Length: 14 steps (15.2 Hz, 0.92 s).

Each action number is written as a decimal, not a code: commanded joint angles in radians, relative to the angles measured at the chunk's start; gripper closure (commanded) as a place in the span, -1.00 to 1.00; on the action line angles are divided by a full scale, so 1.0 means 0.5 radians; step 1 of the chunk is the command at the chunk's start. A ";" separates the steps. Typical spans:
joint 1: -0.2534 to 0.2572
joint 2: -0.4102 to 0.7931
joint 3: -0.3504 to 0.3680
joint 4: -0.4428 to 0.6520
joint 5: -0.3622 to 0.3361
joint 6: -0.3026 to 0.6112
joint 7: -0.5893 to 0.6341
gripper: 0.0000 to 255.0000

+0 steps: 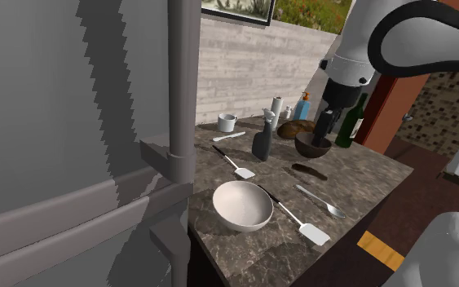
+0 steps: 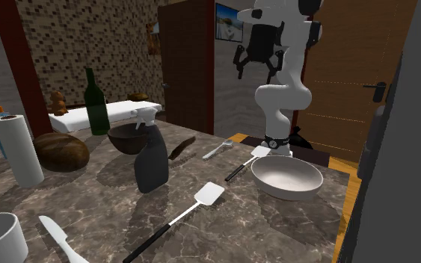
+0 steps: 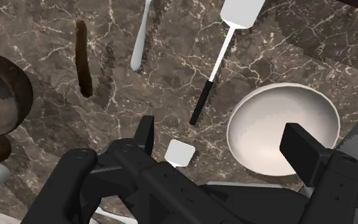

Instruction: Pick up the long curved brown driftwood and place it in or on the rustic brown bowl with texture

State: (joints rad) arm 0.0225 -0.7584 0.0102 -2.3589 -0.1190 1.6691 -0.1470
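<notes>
Gripper [image 2: 257,67] hangs high above the marble counter [image 2: 89,196], fingers apart, nothing between them. Driftwood [image 3: 83,58], long and dark brown, lies flat on the counter just beside the brown textured bowl [image 2: 123,142], not touching it. A spoon [image 3: 142,37] lies on its other side.

Step in hand, as I read it: the approach. To do it well:
- centre over the stick's middle
- turn the wrist so the fingers straddle its narrow width
- descend straight and close near mid-length so it lifts level

Green wine bottle [image 1: 351,122] bears a pale label. No writing legible anywhere.
</notes>
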 commanded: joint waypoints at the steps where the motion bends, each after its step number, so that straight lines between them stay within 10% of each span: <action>1: 0.000 0.000 0.000 0.000 0.000 0.000 0.000 -1.00; 14: -0.160 0.510 -0.576 -0.096 -0.015 0.578 -0.404 -1.00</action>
State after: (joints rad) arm -0.0529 -0.5247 -0.2561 -2.3958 -0.1298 1.9280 -0.3326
